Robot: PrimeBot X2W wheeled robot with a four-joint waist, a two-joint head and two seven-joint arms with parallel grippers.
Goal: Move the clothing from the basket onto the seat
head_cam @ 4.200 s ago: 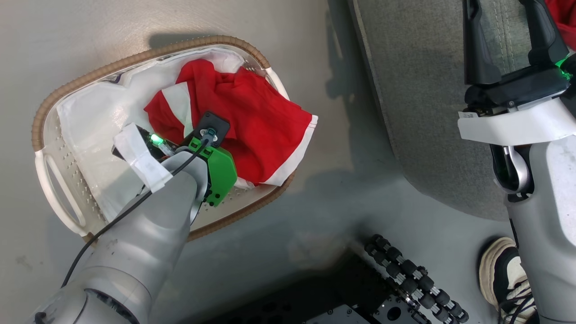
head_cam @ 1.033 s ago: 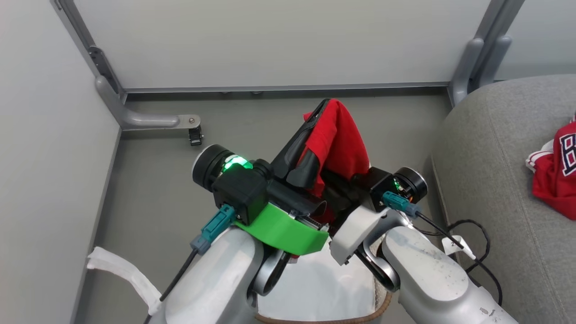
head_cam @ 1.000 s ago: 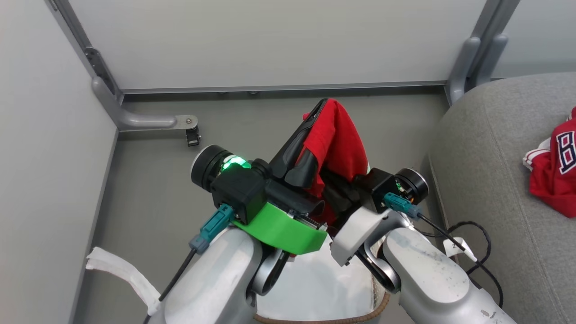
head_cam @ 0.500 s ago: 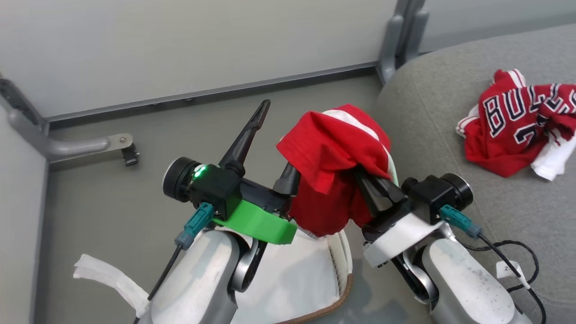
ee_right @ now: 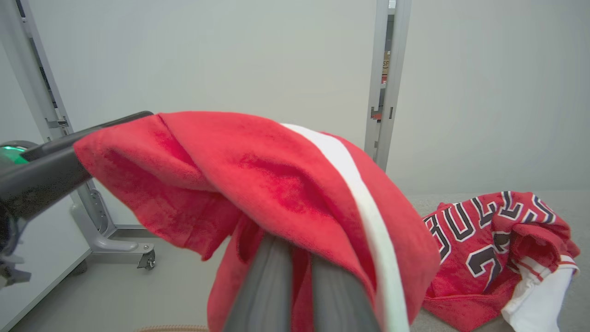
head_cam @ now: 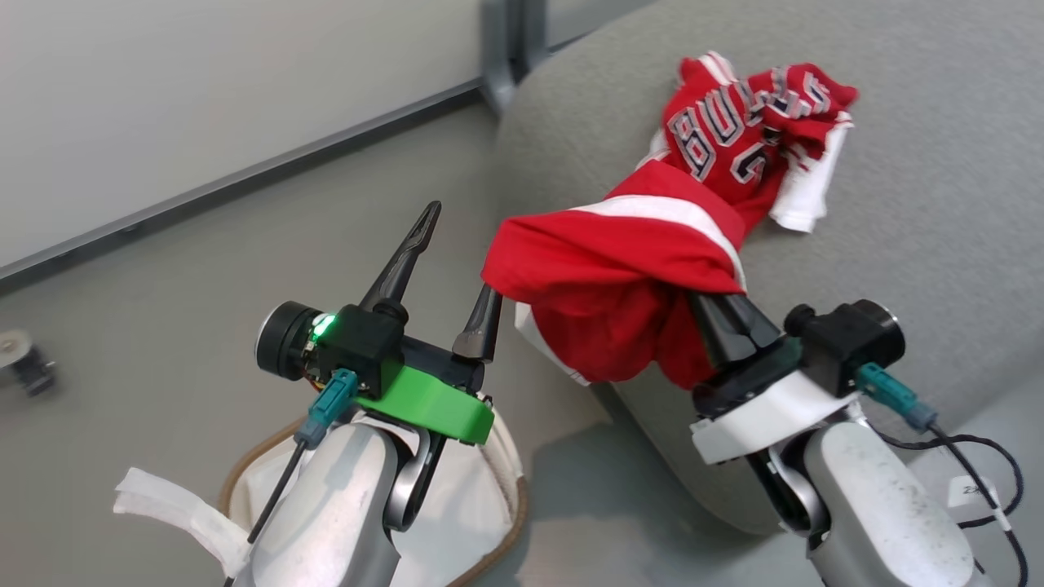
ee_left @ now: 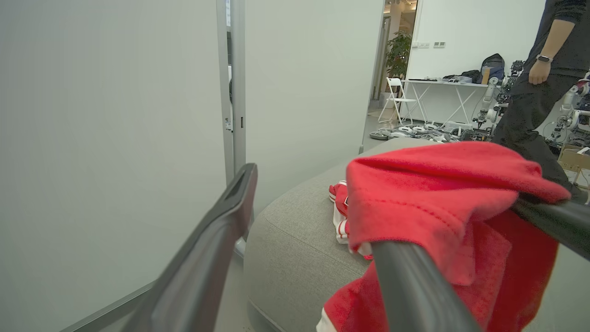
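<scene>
Red shorts (head_cam: 620,269) with white trim hang in the air over the front edge of the grey seat (head_cam: 938,212). My right gripper (head_cam: 716,311) is shut on them, its fingertips buried in the cloth; in the right wrist view the two fingers (ee_right: 276,281) stand close together under the fabric (ee_right: 276,175). My left gripper (head_cam: 461,249) is open, and one edge of the shorts (ee_left: 438,193) is draped over its right finger (ee_left: 415,286). The red jersey (head_cam: 742,134) lies crumpled on the seat beyond. The basket (head_cam: 510,509) sits on the floor below my left arm.
A grey metal post (head_cam: 510,41) and a pale wall panel stand behind the seat's corner. In the left wrist view a person (ee_left: 530,92) in dark clothes stands beyond the seat. A black cable (head_cam: 979,465) trails by my right forearm.
The camera has swung right. Both arms have carried the shorts from above the basket towards the seat. The left gripper, earlier shut on them, now stands open.
</scene>
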